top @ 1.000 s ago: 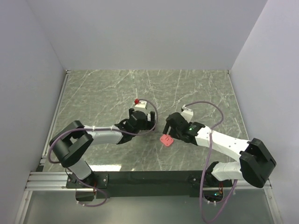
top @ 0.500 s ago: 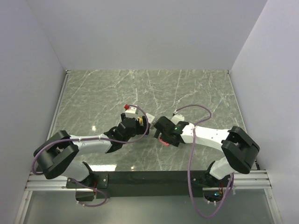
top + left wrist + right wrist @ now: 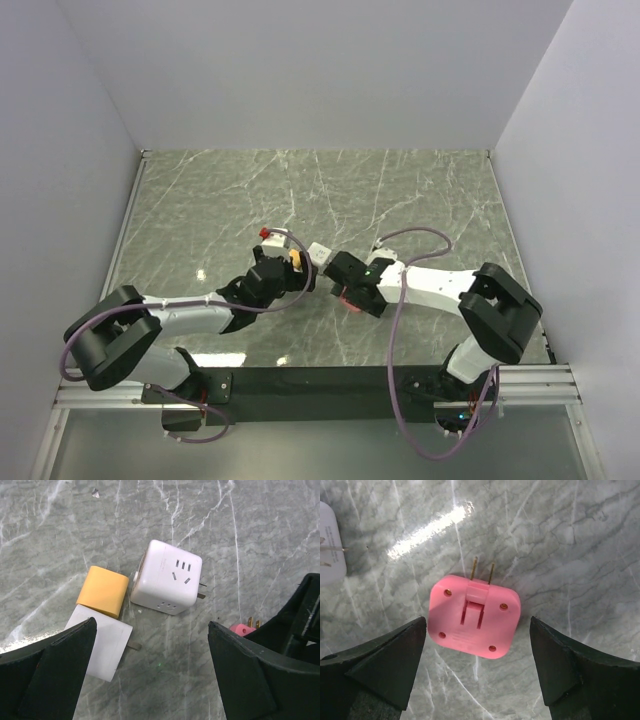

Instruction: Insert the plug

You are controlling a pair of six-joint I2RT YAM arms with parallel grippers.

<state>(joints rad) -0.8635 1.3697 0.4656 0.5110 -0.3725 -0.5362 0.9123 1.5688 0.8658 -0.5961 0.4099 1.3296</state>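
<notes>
A white cube socket (image 3: 166, 578) lies on the marble table, two prongs sticking out of its right side; it also shows in the top view (image 3: 319, 251). An orange-and-white plug (image 3: 102, 591) lies just left of it. My left gripper (image 3: 150, 680) is open and empty, just short of both. A pink flat plug (image 3: 475, 617) lies flat, its two prongs pointing away from the camera. My right gripper (image 3: 477, 672) is open above it, one finger on each side, not touching. In the top view the pink plug (image 3: 347, 299) peeks out under the right gripper (image 3: 350, 288).
The two grippers face each other closely at the table's middle front, the left gripper (image 3: 298, 277) a short way from the right. Purple cables loop above both wrists. Grey walls stand along the table's left, back and right edges.
My right gripper has come down until it is over the pink plug. My left gripper has drawn back to the left, uncovering the white cube and the orange plug.
</notes>
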